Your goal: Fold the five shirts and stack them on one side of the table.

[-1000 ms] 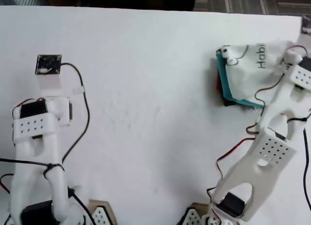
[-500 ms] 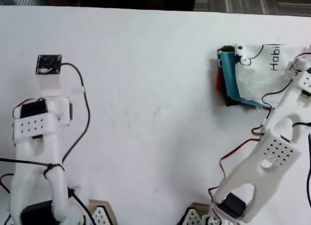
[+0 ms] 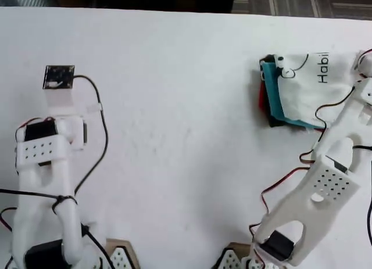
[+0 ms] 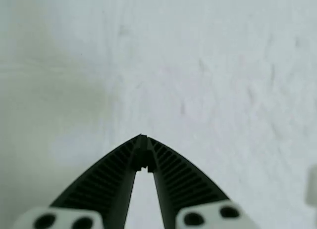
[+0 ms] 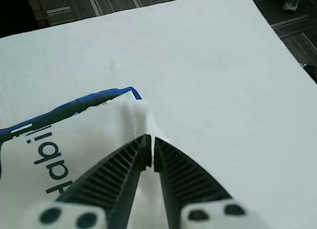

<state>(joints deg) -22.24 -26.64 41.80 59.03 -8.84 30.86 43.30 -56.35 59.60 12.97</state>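
A stack of folded shirts lies at the table's right side. The white printed shirt [image 3: 308, 89] is on top, with a teal shirt [image 3: 271, 94], a red one [image 3: 262, 99] and a dark one [image 3: 274, 122] showing at its left edge. My right gripper [image 5: 147, 140] is shut on the white shirt [image 5: 94, 140] at its far right corner, near the table's right edge [image 3: 361, 64]. A blue edge [image 5: 99, 96] peeks out beneath the white cloth. My left gripper [image 4: 142, 140] is shut and holds nothing, hanging over bare table at the left, where the left arm [image 3: 43, 147] stands.
The white table [image 3: 174, 106] spreads wide between the two arms. Its right edge [image 5: 277, 46] and far edge lie close to the stack, with dark floor beyond. Thin cables [image 3: 99, 118] hang off both arms.
The right gripper pulled the white shirt rightward across the stack and the shirt straightened, baring more of the teal shirt's left edge. The left arm has not moved.
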